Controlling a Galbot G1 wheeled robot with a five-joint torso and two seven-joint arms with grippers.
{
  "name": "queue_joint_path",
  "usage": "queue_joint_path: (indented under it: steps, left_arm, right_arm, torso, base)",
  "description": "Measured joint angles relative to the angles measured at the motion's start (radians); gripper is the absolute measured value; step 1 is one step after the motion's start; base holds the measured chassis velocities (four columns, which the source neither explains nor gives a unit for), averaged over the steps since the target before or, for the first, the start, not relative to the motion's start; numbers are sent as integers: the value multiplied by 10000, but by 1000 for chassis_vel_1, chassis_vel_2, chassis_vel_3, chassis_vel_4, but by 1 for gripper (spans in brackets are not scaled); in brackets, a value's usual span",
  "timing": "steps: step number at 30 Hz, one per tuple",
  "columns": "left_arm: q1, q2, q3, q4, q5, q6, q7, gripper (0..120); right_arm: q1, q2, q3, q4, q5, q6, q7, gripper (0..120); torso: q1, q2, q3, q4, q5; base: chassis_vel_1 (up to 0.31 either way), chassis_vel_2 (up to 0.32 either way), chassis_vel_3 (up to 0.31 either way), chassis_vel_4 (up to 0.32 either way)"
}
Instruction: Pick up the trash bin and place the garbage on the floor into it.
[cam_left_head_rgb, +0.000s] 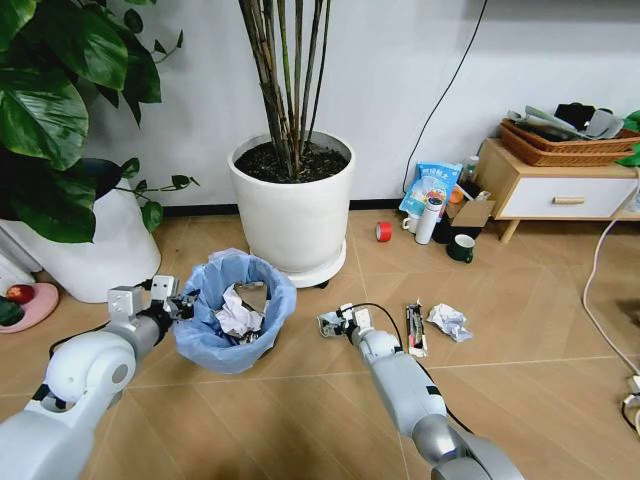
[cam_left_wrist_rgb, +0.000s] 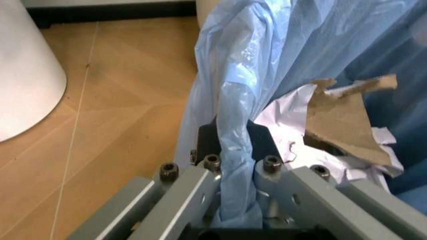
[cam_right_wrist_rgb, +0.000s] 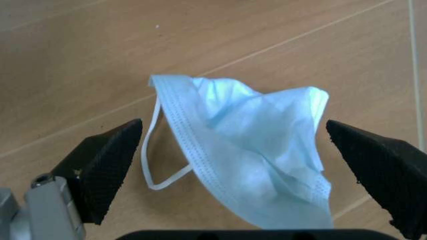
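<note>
Head view: the left gripper grips the trash bin rim beside the white plant pot; bare floor lies in front.

Left wrist view: fingers pinch the bag-lined rim.

Right wrist view: the right gripper is spread wide, straddling the face mask on the floor.

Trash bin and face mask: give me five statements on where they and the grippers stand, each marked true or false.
1. The left gripper is clamped on the rim of the trash bin. True.
2. The right gripper is open, with the face mask on the floor between its fingers. True.
3. The bin is empty. False: crumpled white paper and a brown scrap lie inside.
4. The red can is in the bin. False: it lies on the floor by the white plant pot.
5. The mask hangs lifted from the gripper. False: it rests on the floor.
</note>
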Motion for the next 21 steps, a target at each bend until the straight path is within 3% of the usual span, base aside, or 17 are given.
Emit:
queue_joint_path:
  steps: [8, 13, 14, 19, 21]
  left_arm:
    - [-293, 222, 109, -64, -136, 54, -87, 0]
    - [-514, 308, 252, 68, -193, 64, -82, 0]
    - [-573, 313, 298, 108, -197, 65, -69, 0]
    - [-629, 357, 349, 128, -201, 73, -29, 0]
    - [-691, 366, 388, 137, -233, 87, -20, 0]
  right_arm:
    - [346, -12, -32, -552, 29, -104, 48, 100]
    - [449, -15, 10, -796, 105, -195, 3, 84]
    - [453, -17, 0, -824, 139, -196, -40, 75]
    - [439, -18, -41, -818, 244, -195, -92, 64]
    - [427, -18, -18, -861, 258, -190, -97, 49]
  torso:
    - [0, -1, 0, 0, 1]
    - [0, -1, 0, 0, 1]
    - [0, -1, 0, 0, 1]
    - [0, -1, 0, 0, 2]
    - [0, -1, 0, 0, 1]
  base:
    - [0, 0, 0, 0]
    - [0, 0, 0, 0]
    - [0, 0, 0, 0]
    - [0, 0, 0, 0]
    - [0, 0, 0, 0]
